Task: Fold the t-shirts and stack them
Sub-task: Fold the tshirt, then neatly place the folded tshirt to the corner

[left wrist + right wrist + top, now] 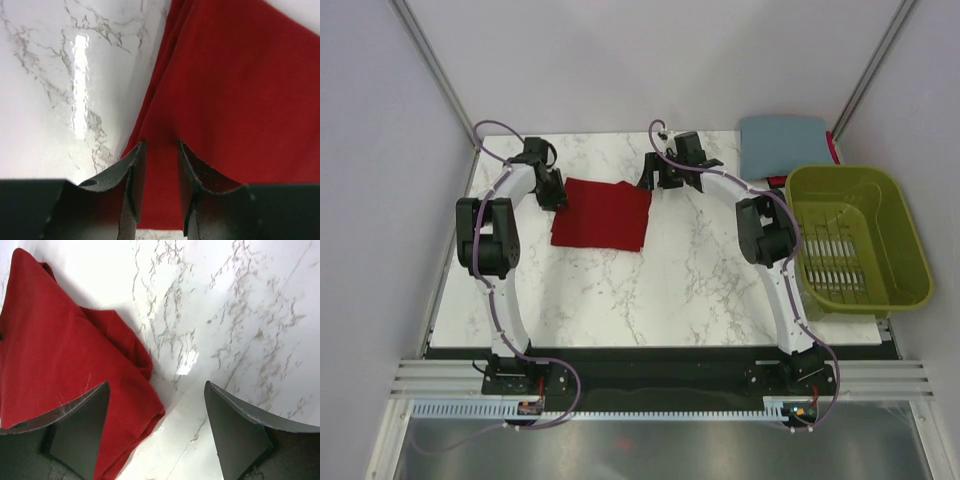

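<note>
Marble table (690, 285), pale walls (620, 60); left gripper (161, 143) part open over red t-shirt (605, 215); right gripper (156, 385) spread.

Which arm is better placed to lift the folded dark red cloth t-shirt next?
Probably left: the left gripper is part open over the dark red t-shirt at its edge; the right gripper hangs open by its corner.

Blue-grey shirt (782, 140) partly hidden by basket (860, 172); red shirt (240, 100) cut off in L/R wrist cams.

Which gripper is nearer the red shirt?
Left. The left gripper is part open over an edge of the red shirt; the right gripper is open at its far right corner, one finger over it.
</note>
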You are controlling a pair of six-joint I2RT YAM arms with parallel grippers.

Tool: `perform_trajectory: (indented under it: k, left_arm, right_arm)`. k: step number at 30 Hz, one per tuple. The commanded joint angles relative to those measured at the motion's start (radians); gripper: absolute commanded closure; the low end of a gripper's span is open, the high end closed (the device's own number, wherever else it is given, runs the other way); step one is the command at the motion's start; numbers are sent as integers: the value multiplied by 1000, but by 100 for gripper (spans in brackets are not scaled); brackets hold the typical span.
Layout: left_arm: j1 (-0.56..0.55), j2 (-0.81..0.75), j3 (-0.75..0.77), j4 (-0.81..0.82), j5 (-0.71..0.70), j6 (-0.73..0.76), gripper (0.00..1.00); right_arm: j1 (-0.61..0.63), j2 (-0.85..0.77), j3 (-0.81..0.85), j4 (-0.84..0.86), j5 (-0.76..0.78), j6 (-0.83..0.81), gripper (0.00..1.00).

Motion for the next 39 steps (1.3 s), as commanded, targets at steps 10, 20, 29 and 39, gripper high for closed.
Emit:
perform_trajectory:
  k: [10,20,29,39]
  left_arm:
    - [0,103,29,30,-11,-17,62]
    - [0,98,25,30,6,-20,62]
    - [0,103,9,30,9,-20,62]
    - [-1,-61,-5,-19,-20,-42,62]
  right_arm:
    - [18,100,115,-175,-82,-74,22]
    - [57,114,118,-197,-115,-92,29]
    - [55,132,151,-227,-121,-106,44]
    - [55,114,194,-206,-141,-120,100]
